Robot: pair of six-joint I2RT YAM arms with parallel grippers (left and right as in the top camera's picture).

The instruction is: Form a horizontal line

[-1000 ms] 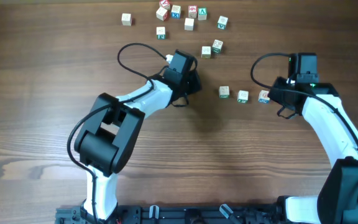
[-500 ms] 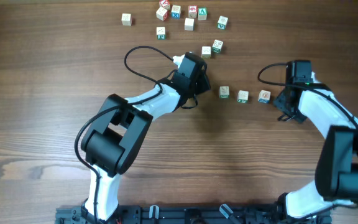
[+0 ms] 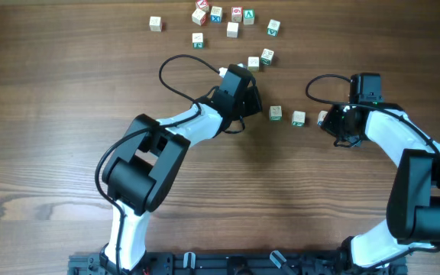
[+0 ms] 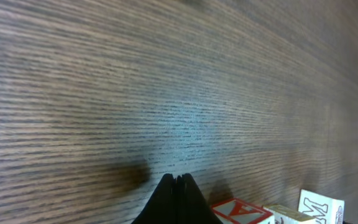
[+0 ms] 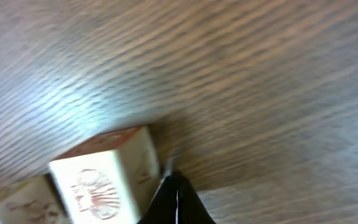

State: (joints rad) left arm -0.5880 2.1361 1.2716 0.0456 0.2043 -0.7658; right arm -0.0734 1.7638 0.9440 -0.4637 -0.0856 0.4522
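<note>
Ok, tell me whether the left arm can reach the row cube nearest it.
Probably yes: the shut left gripper sits just beside that cube, with only bare table between them.

The left arm (image 3: 182,126) stretches forward and to the right with its elbow bent. The left gripper (image 3: 252,103) points right, low over the surface, its 2 fingers pressed together into 1 dark wedge. The right arm (image 3: 394,136) arcs forward and then left. The right gripper (image 3: 332,122) points left, its 2 fingers likewise closed tip to tip.
</note>
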